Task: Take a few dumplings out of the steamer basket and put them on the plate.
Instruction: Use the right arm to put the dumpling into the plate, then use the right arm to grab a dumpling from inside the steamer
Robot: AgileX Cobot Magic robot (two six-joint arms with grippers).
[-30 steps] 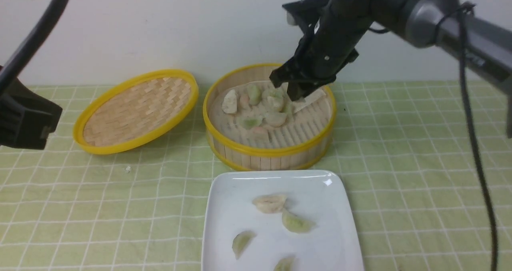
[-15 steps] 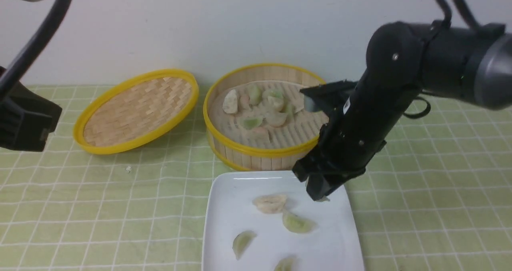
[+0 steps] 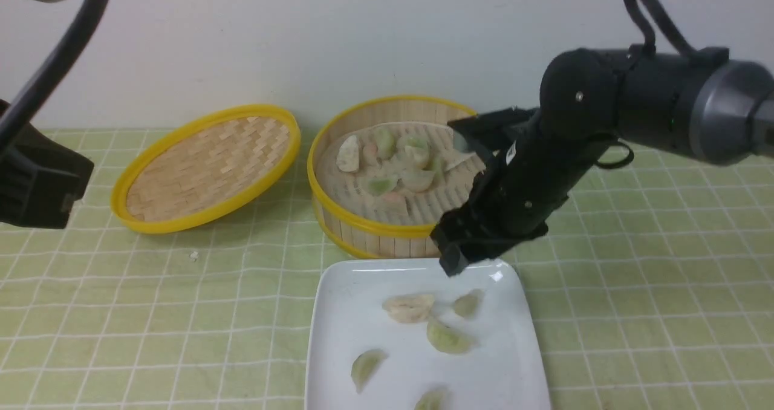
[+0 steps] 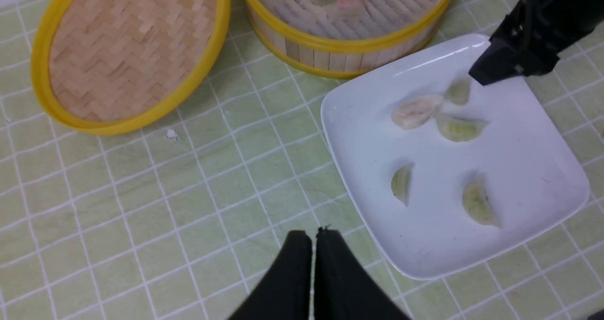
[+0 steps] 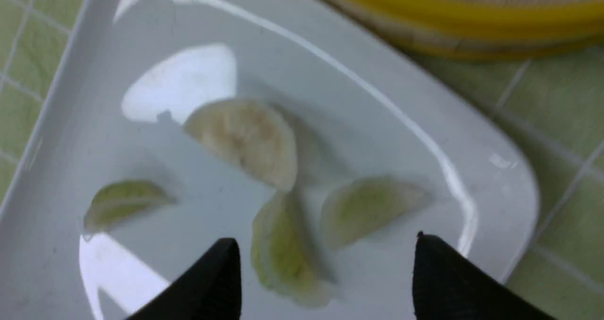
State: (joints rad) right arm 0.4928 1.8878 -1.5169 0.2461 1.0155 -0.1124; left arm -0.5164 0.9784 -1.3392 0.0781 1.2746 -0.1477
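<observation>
The plate [image 3: 338, 337], lower centre of the front view, holds five dumplings [image 3: 408, 307]. The steamer [image 3: 375, 225] just above it holds a clump of more, too bunched to count. One lid [image 3: 205, 167] lies at centre left. The right gripper [image 3: 462, 259] hangs over the plate's upper right corner, jaws wide apart, holding nothing. A white sticker [image 3: 511, 152] above it is unreadable. The left gripper [image 4: 314, 244] is closed on nothing.

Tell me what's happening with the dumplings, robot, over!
Right gripper open, empty, over the plate. Left gripper shut, over the tablecloth. Five dumplings plated, more in the steamer basket. Lid aside, not blocking.
</observation>
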